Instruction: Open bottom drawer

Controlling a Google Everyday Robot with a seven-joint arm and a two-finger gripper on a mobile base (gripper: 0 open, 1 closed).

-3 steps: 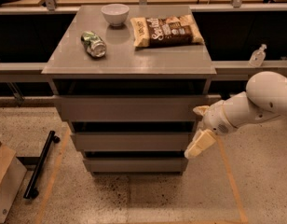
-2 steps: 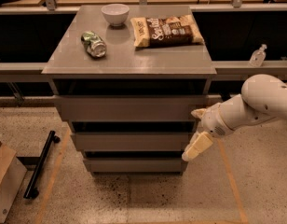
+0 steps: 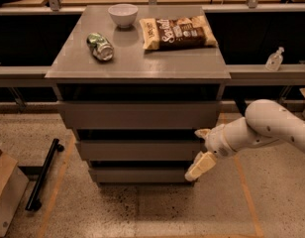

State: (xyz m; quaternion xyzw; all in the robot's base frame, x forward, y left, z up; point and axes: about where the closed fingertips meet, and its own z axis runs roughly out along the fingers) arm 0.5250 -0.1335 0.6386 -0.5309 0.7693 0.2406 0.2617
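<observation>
Gripper [image 3: 201, 150] hangs at the right front edge of the grey cabinet [image 3: 142, 66], fingers [image 3: 199, 166] spread, holding nothing; its lower finger is just beside the bottom drawer [image 3: 140, 175]; that drawer sits pushed in at the lowest tier; by my judgement, gripping and pulling are both left to do.

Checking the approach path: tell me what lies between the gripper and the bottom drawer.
Nothing. In the camera view the gripper is open at the right end of the bottom drawer, its lower finger overlapping the front's corner; no object between.
</observation>
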